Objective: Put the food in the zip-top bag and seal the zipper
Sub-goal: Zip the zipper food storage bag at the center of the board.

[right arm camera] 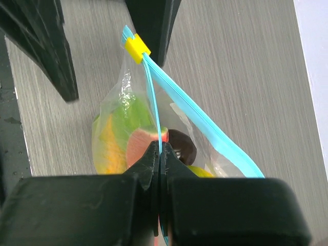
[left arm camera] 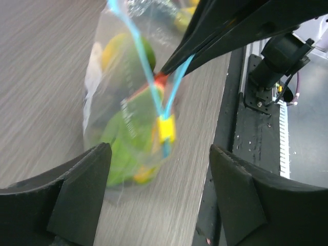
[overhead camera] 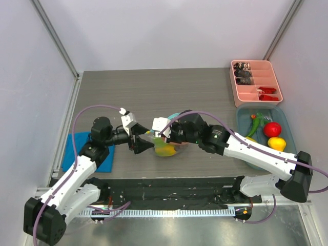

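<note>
I see the right claw (right arm camera: 159, 154) pinching the zipper (right arm camera: 205, 123) mid-strip. The bag (right arm camera: 120, 97) of fruit (right arm camera: 114, 136) sits on the counter (right arm camera: 246, 61) just below. Left claw (left arm camera: 160, 151) spread wide, yellow slider (left arm camera: 166, 128) (blurred) between its fingers.

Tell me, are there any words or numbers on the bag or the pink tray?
None: no words, numbers or signs can be read in any view. The zip-top bag is plain clear plastic, its yellow slider is unmarked, and the pink tray shows no label.
</note>
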`<state>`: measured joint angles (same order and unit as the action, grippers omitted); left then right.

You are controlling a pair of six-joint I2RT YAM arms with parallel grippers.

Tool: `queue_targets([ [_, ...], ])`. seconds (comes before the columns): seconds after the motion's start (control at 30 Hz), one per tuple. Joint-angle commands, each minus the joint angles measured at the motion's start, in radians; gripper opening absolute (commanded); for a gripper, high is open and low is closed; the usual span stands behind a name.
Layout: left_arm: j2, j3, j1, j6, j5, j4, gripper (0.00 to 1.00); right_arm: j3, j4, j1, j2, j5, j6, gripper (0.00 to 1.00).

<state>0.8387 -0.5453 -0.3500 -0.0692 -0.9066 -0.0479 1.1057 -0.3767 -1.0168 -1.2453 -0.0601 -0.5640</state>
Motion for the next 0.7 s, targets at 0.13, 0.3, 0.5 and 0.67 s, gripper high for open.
queue_targets([
  [0.13,0.079,-0.03,-0.057,0.042,0.084,-0.204,0.45,0.042,0.062,0.0,0.017,0.046,0.041,0.01],
  [0.3,0.076,-0.034,-0.055,0.065,0.069,-0.155,0.24,0.028,0.065,0.001,0.029,0.052,0.044,0.01],
  [0.5,0.077,-0.085,-0.055,0.132,0.032,-0.077,0.0,0.054,0.033,0.0,0.038,0.036,0.023,0.35],
  [0.67,0.079,-0.119,-0.055,0.206,0.017,-0.001,0.0,0.167,-0.018,0.001,0.023,-0.134,0.07,0.76],
])
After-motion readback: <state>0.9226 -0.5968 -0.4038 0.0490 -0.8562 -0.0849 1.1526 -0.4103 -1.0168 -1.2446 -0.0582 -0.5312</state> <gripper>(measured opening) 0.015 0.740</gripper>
